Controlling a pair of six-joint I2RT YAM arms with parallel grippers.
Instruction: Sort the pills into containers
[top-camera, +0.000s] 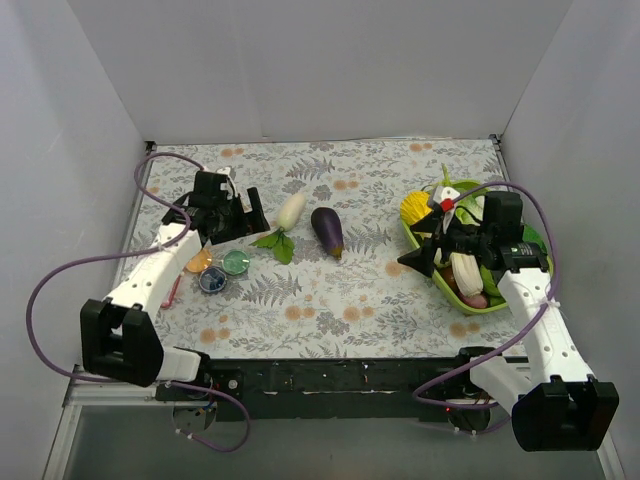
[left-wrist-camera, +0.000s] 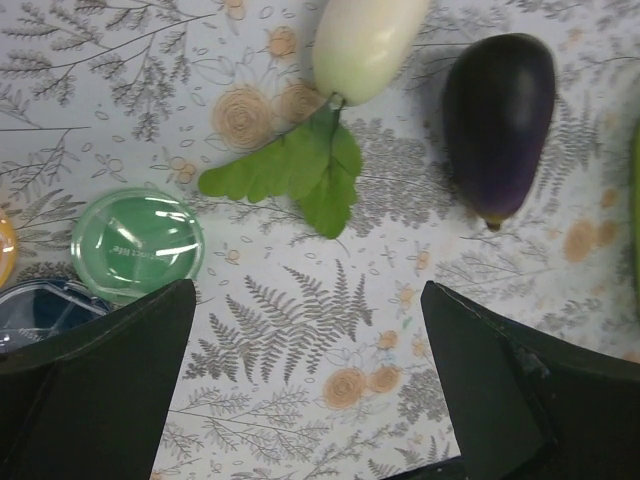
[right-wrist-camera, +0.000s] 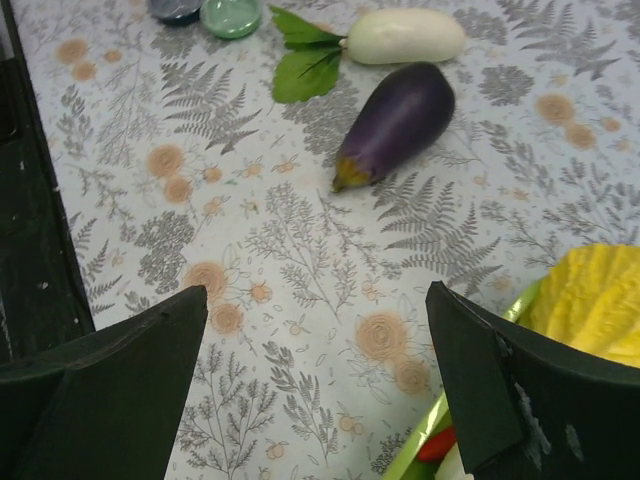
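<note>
Bright even light, soft faint shadows, white glare on green dish (left-wrist-camera: 137, 245), wrist views sharp

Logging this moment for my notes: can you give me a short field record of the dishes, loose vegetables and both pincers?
dishes: orange dish, green dish, blue dish, clustered by the left arm
pills: none visible
loose veg: radish and eggplant, mid-table, apart
tray: right side, holding vegetables
left pincer: open, empty, near green dish
right pincer: open, empty, by tray's left edge

Faint lettering on green dish (left-wrist-camera: 137, 243), too blurred to read; no other text legible.
</note>
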